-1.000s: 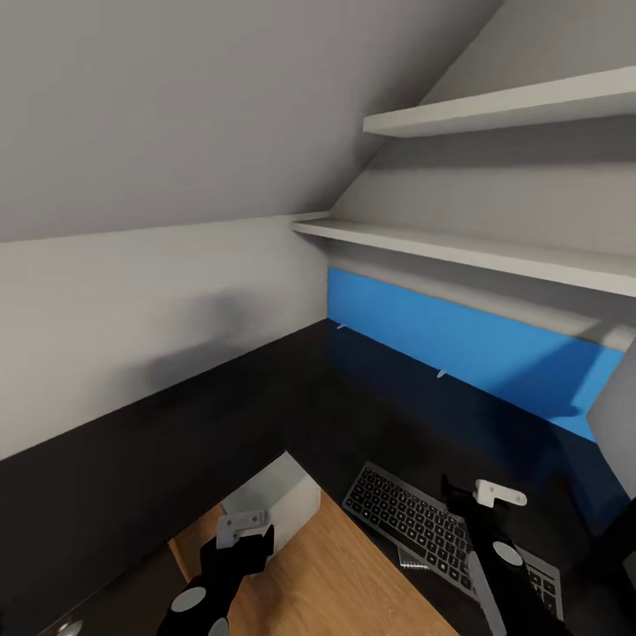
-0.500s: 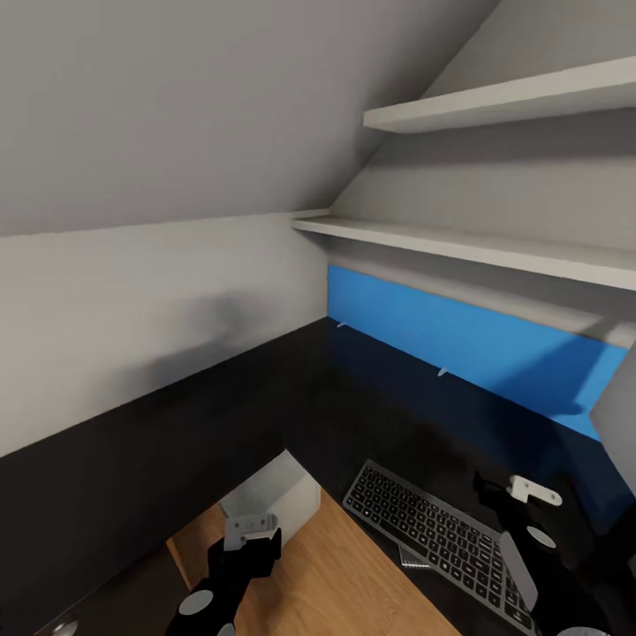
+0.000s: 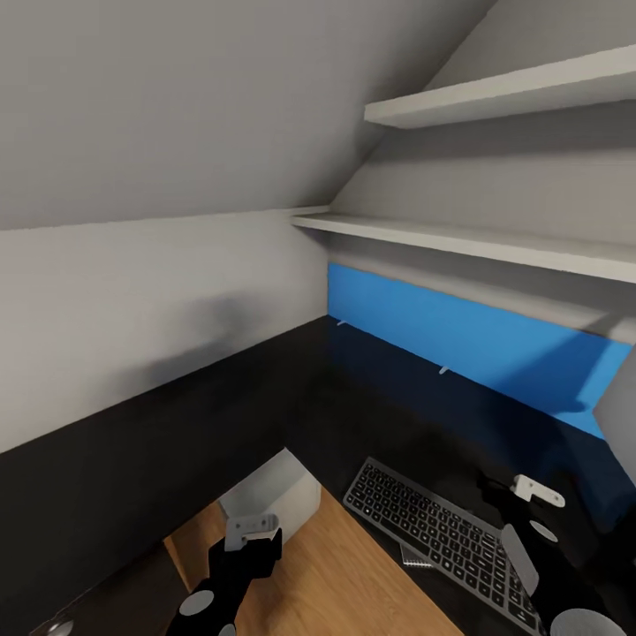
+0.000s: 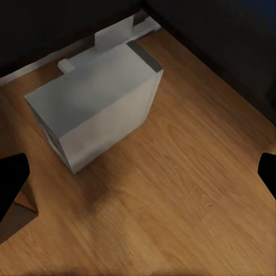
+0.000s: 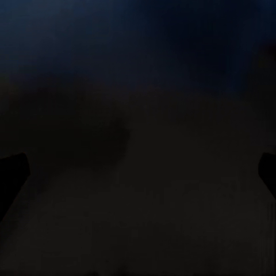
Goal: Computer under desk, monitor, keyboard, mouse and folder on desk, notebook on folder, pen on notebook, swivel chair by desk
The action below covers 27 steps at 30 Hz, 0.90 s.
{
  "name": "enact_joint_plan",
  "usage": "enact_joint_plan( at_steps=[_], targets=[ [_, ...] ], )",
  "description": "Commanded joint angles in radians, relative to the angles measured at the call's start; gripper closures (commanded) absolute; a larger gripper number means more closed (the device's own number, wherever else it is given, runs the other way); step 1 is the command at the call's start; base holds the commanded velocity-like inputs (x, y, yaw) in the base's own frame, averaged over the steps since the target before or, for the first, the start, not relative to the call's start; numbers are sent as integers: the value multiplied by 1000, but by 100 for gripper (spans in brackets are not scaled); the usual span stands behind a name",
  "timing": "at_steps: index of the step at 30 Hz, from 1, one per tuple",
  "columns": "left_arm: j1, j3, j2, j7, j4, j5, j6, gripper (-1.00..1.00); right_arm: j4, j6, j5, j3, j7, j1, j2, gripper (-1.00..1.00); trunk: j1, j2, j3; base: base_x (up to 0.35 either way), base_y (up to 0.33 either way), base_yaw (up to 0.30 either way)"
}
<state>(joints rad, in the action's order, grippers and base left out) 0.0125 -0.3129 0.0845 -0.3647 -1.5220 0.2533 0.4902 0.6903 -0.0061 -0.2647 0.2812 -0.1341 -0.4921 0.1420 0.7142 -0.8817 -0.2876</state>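
The keyboard (image 3: 442, 530) was seen lying on the black desk (image 3: 265, 397) at about five o'clock in the head view, its near edge close to the desk's front rim, so that step was judged done. The computer (image 4: 98, 106) stood on the wooden floor (image 4: 190, 190) in the desk's recess, at nine to ten o'clock of the keyboard and partly beneath the desktop; it was judged more or less placed. The left gripper (image 3: 250, 530) was held above that floor with its jaws spread and nothing between them. The right gripper (image 3: 521, 495) was poised over the desktop just beside the keyboard's right end, also spread and empty. The steps for the remaining items were judged still unconfirmed
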Motion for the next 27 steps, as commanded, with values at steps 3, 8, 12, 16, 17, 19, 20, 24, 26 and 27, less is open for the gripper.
enact_joint_plan(
  at_steps=[3, 8, 12, 16, 17, 19, 20, 24, 26, 27],
  targets=[
    [1, -2, 0, -10, -1, 11, 3, -100, -1, 1, -52, 1, -8, -1, 10, -100, 12, -22, -11, 0, 0, 0],
    [1, -2, 0, -10, -1, 11, 4, -100, -2, 1, -217, 28, -13, -2, 15, -100, 31, -57, -26, 0, 0, 0],
    [1, -2, -1, -10, -1, 11, 3, -100, -2, 1, -259, 33, -28, -2, 16, -100, 46, -85, -39, 0, 0, 0],
    [1, -2, -1, -10, -1, 11, 4, -100, -2, 2, -274, 35, -41, -2, 18, -100, 62, -113, -52, 0, 0, 0],
    [1, -2, -1, -10, -1, 11, 4, -100, -2, 2, -278, 36, -45, -2, 19, -100, 65, -120, -55, 0, 0, 0],
    [1, -2, 0, -10, -1, 11, 4, -100, -2, 3, -279, 36, -46, -2, 18, -100, 73, -134, -61, 0, 0, 0],
    [1, -2, -1, -10, -1, 11, 4, -100, -2, 3, -280, 36, -47, -2, 18, -100, 77, -141, -64, 0, 0, 0],
    [1, -2, 0, -10, -1, 11, 4, -100, -2, 32, -282, 36, -47, -2, 18, -100, 92, -169, -77, 0, 0, 0],
    [1, -3, 0, -10, -1, 11, 4, -100, -2, 41, -283, 36, -47, -2, 18, -100, 100, -183, -83, 0, 0, 0],
    [1, -3, 0, -10, -1, 11, 3, -100, -2, 42, -283, 36, -47, -2, 18, -100, 104, -190, -86, 0, 0, 0]
  ],
)
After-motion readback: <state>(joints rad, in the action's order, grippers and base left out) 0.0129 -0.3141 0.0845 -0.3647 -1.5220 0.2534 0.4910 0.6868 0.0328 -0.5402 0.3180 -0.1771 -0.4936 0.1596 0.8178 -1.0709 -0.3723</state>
